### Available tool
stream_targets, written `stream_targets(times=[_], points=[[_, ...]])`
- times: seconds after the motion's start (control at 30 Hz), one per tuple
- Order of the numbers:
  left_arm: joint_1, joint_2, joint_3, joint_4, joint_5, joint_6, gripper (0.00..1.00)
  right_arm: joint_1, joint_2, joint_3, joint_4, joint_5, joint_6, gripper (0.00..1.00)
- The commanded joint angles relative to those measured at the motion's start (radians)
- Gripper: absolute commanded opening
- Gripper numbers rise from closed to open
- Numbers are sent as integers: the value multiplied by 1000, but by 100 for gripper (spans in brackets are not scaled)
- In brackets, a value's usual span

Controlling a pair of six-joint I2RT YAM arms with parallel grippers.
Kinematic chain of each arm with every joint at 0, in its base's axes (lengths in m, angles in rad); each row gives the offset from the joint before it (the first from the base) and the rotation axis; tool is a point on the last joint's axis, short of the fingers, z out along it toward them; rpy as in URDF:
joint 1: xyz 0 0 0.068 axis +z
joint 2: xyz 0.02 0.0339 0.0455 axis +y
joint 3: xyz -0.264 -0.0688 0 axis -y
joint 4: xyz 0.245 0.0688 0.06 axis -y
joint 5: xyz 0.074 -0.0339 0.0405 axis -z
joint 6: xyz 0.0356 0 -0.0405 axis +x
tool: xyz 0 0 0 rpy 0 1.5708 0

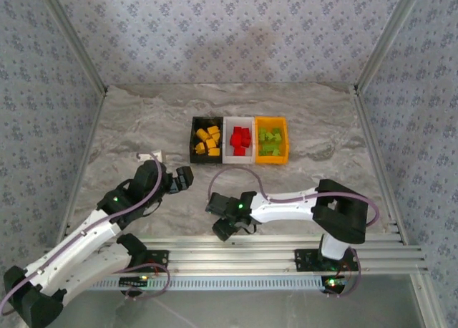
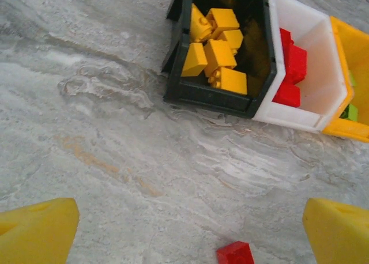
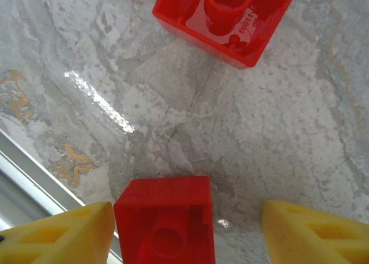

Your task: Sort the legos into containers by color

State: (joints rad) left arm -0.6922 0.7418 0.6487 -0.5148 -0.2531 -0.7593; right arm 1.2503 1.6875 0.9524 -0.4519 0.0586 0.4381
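The step in hand seems to be the pick of a red brick (image 3: 164,218) by the right gripper (image 3: 189,221), which hangs low over the table (image 3: 277,131). Its jaws stand apart: the brick touches the finger (image 3: 63,235) at the left of the wrist view, and there is a clear gap to the other finger (image 3: 314,232), so nothing is pinched yet. To do it well, I would shift the gripper a little sideways so that the brick sits in the middle, then close on two flat opposite walls; a push from one side only may slide or turn it. The brick shows the camera a hollow face with a round tube, so its studs probably point down. It looks almost square and the frame cuts its lower part, so I cannot tell its long axis. A second brick (image 3: 225,19), also red and hollow side up, lies further ahead, apart and turned diagonal. Once gripped, the brick should go to the white bin (image 1: 240,159) where the red ones lie, between the black bin (image 1: 193,138) with yellow and the orange bin (image 1: 286,138) with green. The left gripper (image 2: 190,218) is spread wide and empty, with that same second brick (image 2: 235,253) on the table in its view
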Motion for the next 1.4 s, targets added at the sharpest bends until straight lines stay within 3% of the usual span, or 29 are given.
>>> stream_targets(times=[0.0, 0.1, 0.27, 0.47, 0.67, 0.87, 1.07, 1.17, 1.37], points=[[-2, -29, -7, -24, -23, -45, 99, 8, 17, 15, -7, 11, -10, 50], [-1, -29, -11, -24, -19, -47, 99, 3, -20, 9, -24, 4, -9, 38], [-2, -26, -13, -15, -6, -37, 99, -53, -146, 17, -71, 44, -15, 32], [-2, 2, -36, 43, 64, -23, 99, -284, -261, 128, -103, 75, -46, 32], [-46, 70, -42, 93, 127, -17, 99, -528, -106, 317, -64, 65, -18, 32], [-121, 143, -36, 100, 138, -5, 99, -617, 143, 546, -83, 66, -19, 34], [-134, 130, -65, 105, 135, -32, 99, -652, 281, 704, -130, 110, -2, 41], [-133, 104, -67, 90, 122, -34, 99, -665, 283, 720, -124, 89, 13, 69], [-133, 38, -36, 28, 65, -29, 99, -622, 173, 636, -90, 104, -4, 76]])
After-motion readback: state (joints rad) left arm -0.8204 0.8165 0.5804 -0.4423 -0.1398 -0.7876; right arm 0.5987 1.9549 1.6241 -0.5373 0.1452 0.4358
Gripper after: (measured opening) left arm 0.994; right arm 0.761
